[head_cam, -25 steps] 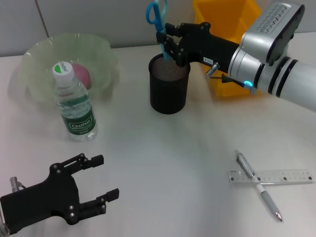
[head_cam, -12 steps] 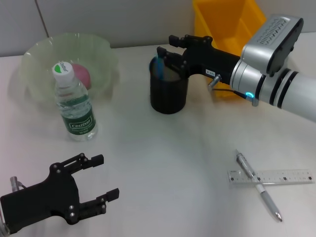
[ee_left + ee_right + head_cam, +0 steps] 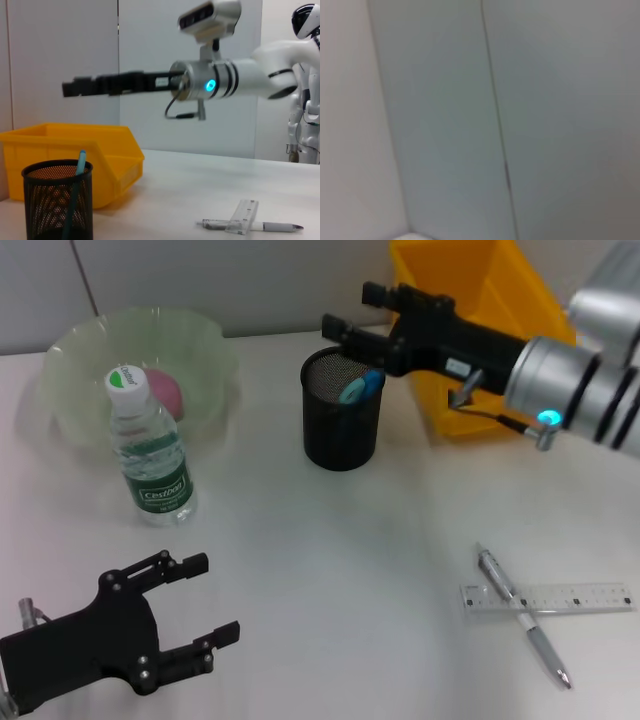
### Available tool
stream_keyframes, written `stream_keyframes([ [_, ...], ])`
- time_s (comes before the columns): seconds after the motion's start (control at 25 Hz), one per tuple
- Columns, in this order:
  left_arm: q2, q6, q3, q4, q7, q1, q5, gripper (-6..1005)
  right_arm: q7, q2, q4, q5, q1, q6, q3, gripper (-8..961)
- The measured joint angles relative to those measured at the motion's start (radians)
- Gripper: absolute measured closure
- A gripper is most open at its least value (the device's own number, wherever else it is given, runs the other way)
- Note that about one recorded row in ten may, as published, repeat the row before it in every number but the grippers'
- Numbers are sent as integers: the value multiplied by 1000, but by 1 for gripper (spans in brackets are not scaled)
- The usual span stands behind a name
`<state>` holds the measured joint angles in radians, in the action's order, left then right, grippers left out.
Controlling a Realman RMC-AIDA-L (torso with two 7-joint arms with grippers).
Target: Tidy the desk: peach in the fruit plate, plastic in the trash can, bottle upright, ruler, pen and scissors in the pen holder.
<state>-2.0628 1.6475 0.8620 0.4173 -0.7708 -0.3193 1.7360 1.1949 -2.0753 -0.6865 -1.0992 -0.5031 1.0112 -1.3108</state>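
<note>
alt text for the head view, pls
The right gripper hovers open above the black pen holder, where the blue scissors now sit. The pen and ruler lie crossed on the desk; the bottle stands before the fruit plate holding the peach.

Right arm (image 3: 590, 400): silver-grey cylindrical shell, black ring bands near the wrist, small lit cyan LED, thin grey cable looped under the wrist. Ribbed silver camera housing (image 3: 210, 19) on a bracket above the wrist. Right gripper (image 3: 355, 325): matte black, long boxy body, small white label on its side. Left gripper (image 3: 205, 610): matte black, flat angular plates, visible screws, two blocky fingers.
</note>
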Motion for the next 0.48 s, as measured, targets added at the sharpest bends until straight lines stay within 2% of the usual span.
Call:
stream_keyframes([
  [0.04,0,0,0,0,0,1,0,214,78,-1,-74,-67,29,4,9,219],
  [0.08,0,0,0,0,0,1,0,214,243,-4,-217,-216,70,9,30,214],
  [0.12,0,0,0,0,0,1,0,214,243,-4,-217,-216,70,9,30,210],
  [0.16,1,0,0,0,-1,2,0,214,435,-5,-320,-373,83,34,57,205],
  [0.2,1,0,0,0,-1,2,0,214,435,-5,-320,-373,83,34,57,200],
  [0.24,1,0,0,0,-1,2,0,214,548,-4,-367,-462,81,65,71,196],
  [0.28,1,0,0,2,-2,2,-1,214,718,-1,-452,-626,66,147,102,191],
  [0.32,1,0,0,2,-2,2,-1,214,718,-1,-452,-626,66,147,102,191],
  [0.36,1,0,0,3,-3,2,-1,214,878,0,-535,-779,46,254,131,190],
  [0.4,1,0,0,3,-4,2,-2,214,878,0,-535,-779,46,254,131,190],
  [0.48,1,1,0,4,-5,2,-2,214,1078,2,-636,-969,2,394,168,190],
])
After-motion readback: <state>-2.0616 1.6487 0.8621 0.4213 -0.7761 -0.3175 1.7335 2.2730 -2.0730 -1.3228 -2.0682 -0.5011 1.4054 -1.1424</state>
